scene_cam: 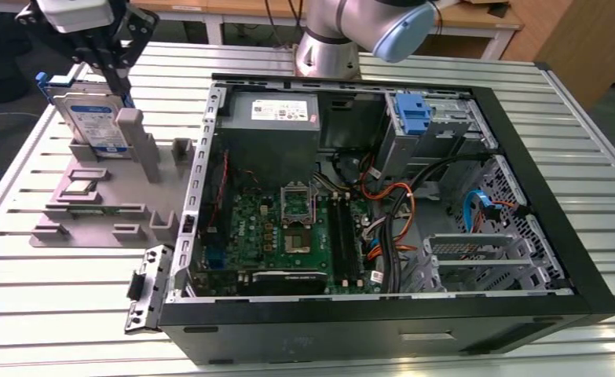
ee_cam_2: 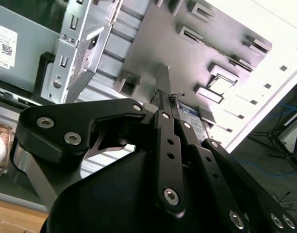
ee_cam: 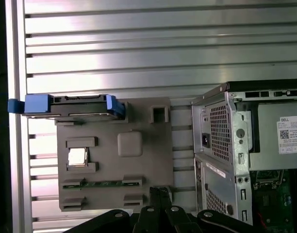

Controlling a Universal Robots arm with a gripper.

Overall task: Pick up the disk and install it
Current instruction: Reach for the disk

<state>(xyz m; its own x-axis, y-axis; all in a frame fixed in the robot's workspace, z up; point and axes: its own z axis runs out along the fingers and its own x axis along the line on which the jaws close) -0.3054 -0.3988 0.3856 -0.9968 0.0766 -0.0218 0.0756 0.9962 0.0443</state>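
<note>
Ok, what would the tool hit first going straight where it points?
Likely the grey holder below the tool, beside the flat silver disk with blue rails; depth is unclear.

- We see the end effector near the disk, its fingers drawn together.
- The disk stands upright in a grey fixture on the slatted counter.
- An open computer case lies beside the fixture, toward the exterior view's right.

Arm: silver-grey tube, pale blue joint cap. Gripper: whitish housing, black bar linkages, silver hex-socket screws at each pivot.
</note>
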